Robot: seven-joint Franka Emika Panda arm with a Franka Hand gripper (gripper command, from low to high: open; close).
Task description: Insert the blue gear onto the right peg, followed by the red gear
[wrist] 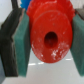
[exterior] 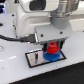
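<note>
In the exterior view the red gear sits between my fingers, right above the blue gear. The blue gear lies flat at the exterior view's right end of the grey plate with a black rim. My gripper is shut on the red gear. In the wrist view the red gear fills the space between the two teal pads, and its dark centre hole faces the camera. The red gear hides most of the blue gear there. The right peg is hidden by the gears.
The white arm body and a black cable stand behind the plate. The plate rests on a white table.
</note>
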